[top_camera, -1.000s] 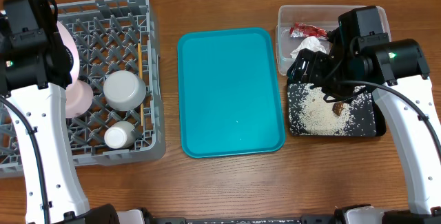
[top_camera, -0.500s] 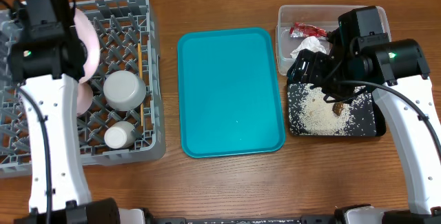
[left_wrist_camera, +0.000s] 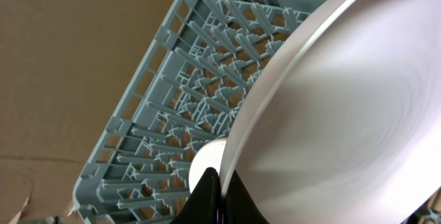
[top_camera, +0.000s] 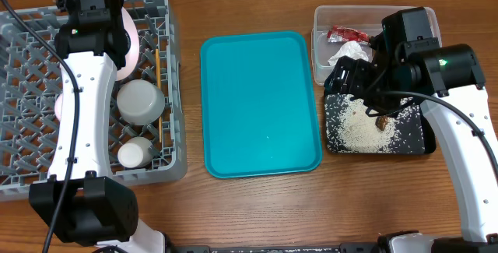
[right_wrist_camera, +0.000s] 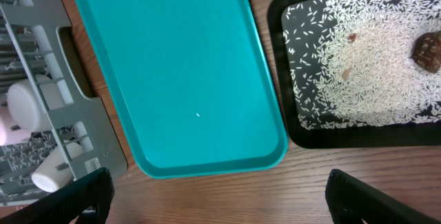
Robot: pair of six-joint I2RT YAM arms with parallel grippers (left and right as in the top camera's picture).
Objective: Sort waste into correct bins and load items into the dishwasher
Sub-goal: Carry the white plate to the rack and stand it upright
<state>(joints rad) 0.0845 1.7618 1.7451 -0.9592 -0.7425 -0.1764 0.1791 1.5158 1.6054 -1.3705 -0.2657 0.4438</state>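
My left gripper (top_camera: 118,41) is shut on the rim of the round white plate (top_camera: 131,29) and holds it on edge over the back of the grey dish rack (top_camera: 47,58). In the left wrist view the plate (left_wrist_camera: 331,100) fills the right side, with my fingers (left_wrist_camera: 219,198) pinching its edge above the rack (left_wrist_camera: 172,93). A white bowl (top_camera: 140,101), a small white cup (top_camera: 134,153) and a chopstick (top_camera: 156,66) are in the rack. My right gripper (top_camera: 345,74) is open and empty (right_wrist_camera: 220,200), above the black tray (top_camera: 416,140), which holds rice grains (top_camera: 359,127) and a brown lump (top_camera: 384,121).
The clear tub (top_camera: 373,15) at the back right holds a red wrapper (top_camera: 346,33) and a white wad (top_camera: 350,50). A teal serving tray (top_camera: 261,101) lies between the rack and the bins. A pale object (top_camera: 58,107) shows partly behind my left arm.
My left arm has swung right from the rack's left edge to its back, carrying the plate along. The right arm has not moved.
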